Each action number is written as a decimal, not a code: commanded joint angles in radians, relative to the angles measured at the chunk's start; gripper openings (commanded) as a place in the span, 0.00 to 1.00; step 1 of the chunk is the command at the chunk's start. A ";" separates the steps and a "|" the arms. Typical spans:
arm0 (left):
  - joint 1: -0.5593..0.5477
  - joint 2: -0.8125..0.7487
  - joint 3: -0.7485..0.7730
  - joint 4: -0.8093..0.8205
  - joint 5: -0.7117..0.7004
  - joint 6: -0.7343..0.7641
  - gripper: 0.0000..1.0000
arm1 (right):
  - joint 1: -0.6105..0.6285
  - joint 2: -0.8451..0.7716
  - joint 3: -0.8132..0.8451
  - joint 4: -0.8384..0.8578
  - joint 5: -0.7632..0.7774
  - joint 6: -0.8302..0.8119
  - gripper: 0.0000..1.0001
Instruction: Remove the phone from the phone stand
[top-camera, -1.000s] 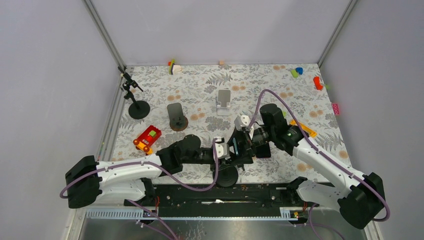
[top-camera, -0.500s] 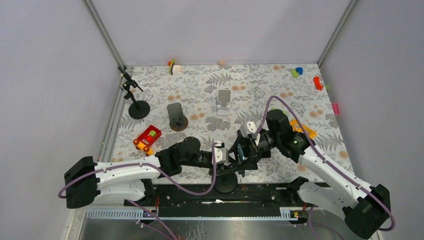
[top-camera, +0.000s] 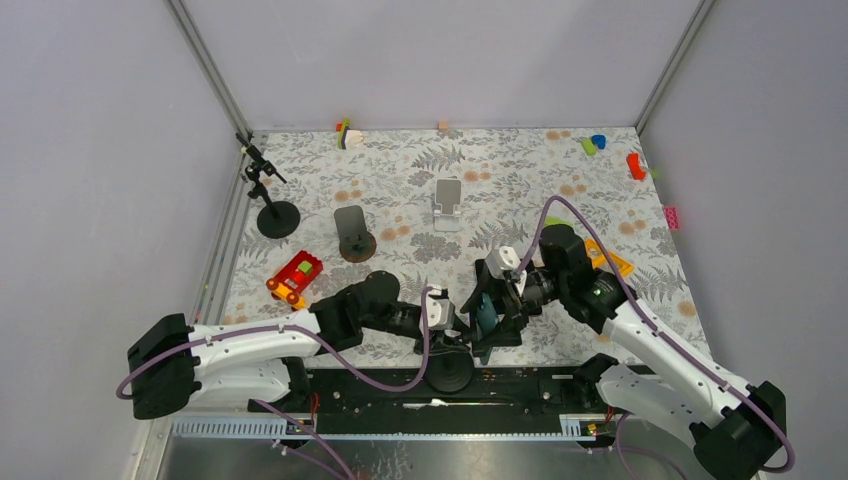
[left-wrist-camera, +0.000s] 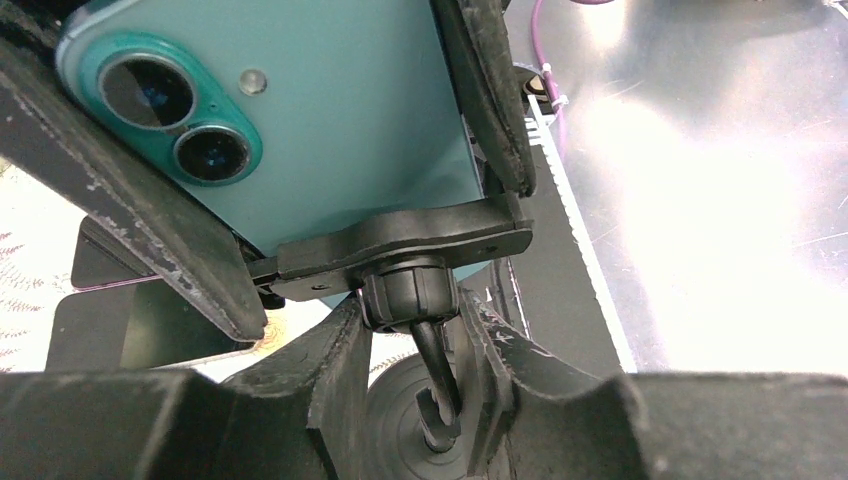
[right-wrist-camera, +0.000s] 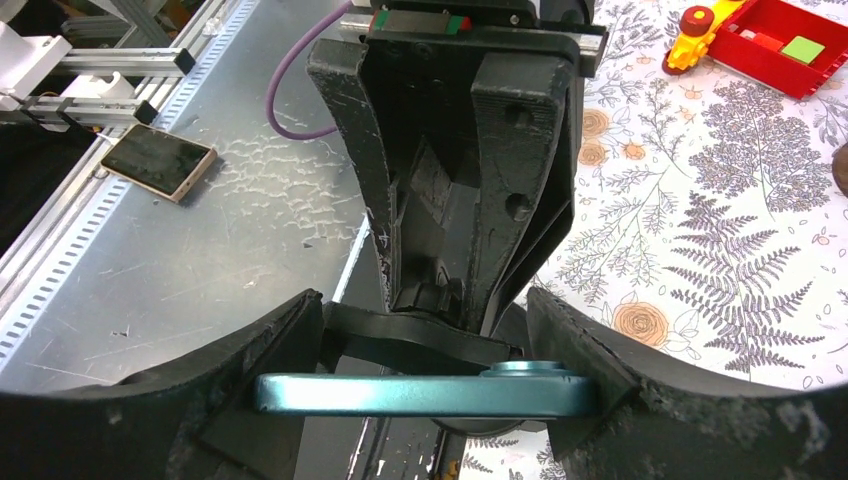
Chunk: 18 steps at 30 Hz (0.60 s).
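Left fingers (left-wrist-camera: 318, 372): closed on the ball joint and stem of the phone stand (left-wrist-camera: 402, 242), one on each side.
Right fingers (right-wrist-camera: 604, 372): clamped across the two long edges of the phone (right-wrist-camera: 420, 393), seen edge-on between them.
Phone: teal, twin lenses at upper left in the left wrist view; lower end touching the stand's cradle bar.
Stand base (top-camera: 448, 368): round, black, at the near edge of the table (top-camera: 400, 170), between the two arms.
Elsewhere: red toy block (top-camera: 295, 277) left of the grippers; silver stand (top-camera: 447, 203) well behind; second phone (right-wrist-camera: 160, 160) flat on the metal surface.
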 joint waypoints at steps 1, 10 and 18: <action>-0.027 -0.011 0.010 0.023 0.306 -0.043 0.00 | -0.067 -0.044 -0.034 0.282 0.171 0.072 0.00; 0.022 0.030 0.042 0.074 0.196 -0.062 0.00 | 0.009 -0.109 -0.067 0.300 0.200 0.123 0.00; 0.079 0.038 0.059 0.073 0.188 -0.059 0.00 | 0.053 -0.149 -0.025 0.180 0.212 0.109 0.00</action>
